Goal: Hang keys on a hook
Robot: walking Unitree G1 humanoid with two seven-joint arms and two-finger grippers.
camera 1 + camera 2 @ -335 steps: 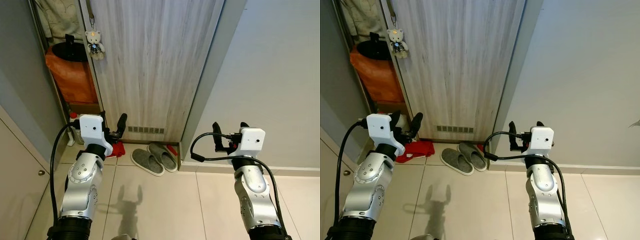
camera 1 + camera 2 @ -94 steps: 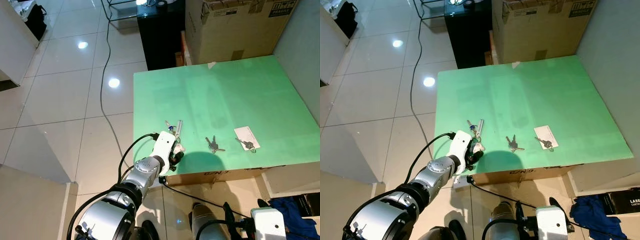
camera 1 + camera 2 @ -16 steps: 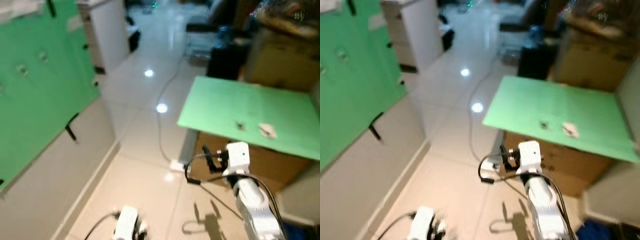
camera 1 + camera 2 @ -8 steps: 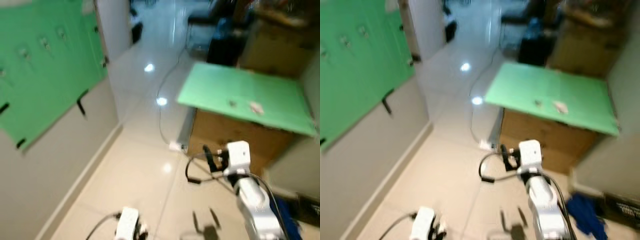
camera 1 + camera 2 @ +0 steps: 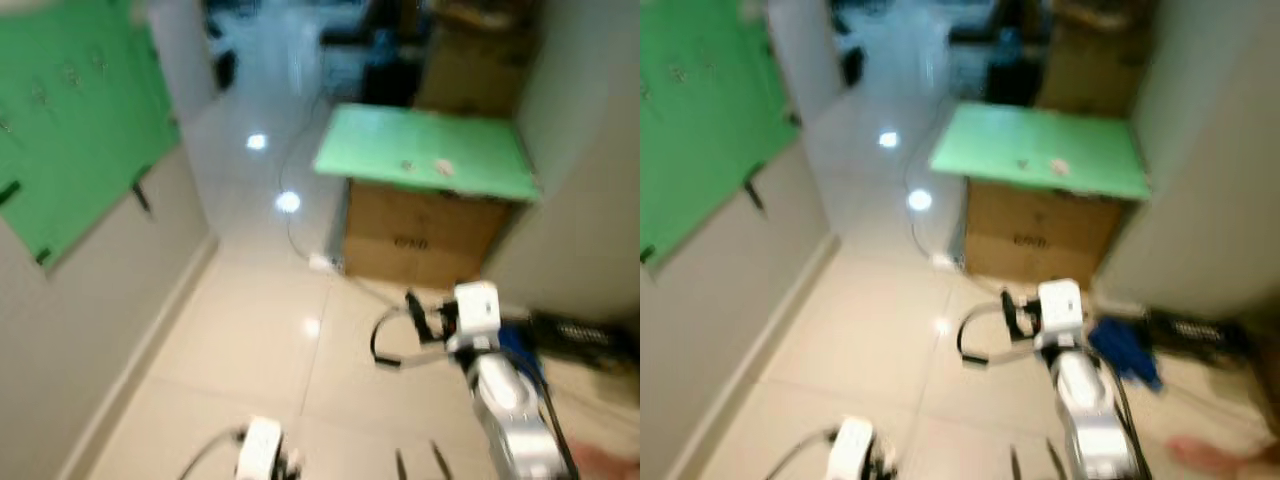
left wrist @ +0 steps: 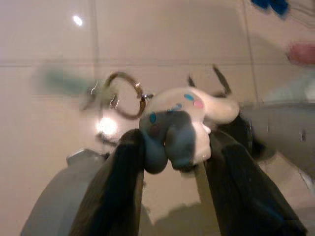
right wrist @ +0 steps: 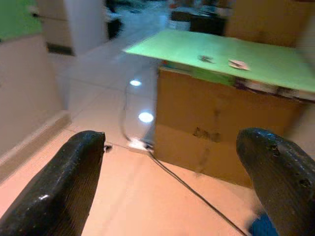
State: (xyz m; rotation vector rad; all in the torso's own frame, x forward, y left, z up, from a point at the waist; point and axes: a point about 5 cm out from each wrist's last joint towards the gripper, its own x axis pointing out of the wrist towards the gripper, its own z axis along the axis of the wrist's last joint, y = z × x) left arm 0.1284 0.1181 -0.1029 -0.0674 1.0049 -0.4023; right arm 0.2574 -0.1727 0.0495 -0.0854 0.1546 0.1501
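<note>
Two grippers, one hallway, pretty blurry head cam right now

Left gripper (image 6: 170, 147) is hanging low over the tile floor (image 5: 250, 340) with its fingers (image 6: 118, 182) clamping a white cartoon-dog charm (image 6: 184, 125); the key ring (image 6: 123, 96) and keys (image 6: 96, 96) are dangling off it. Right gripper (image 7: 172, 162) is sitting out front with its fingers spread wide, gripping nothing. Further off, a cardboard box (image 5: 425, 235) is carrying a green board (image 5: 420, 150) with small items (image 7: 219, 61) lying on top. Green panel (image 5: 70, 130) is showing on the left wall.
</note>
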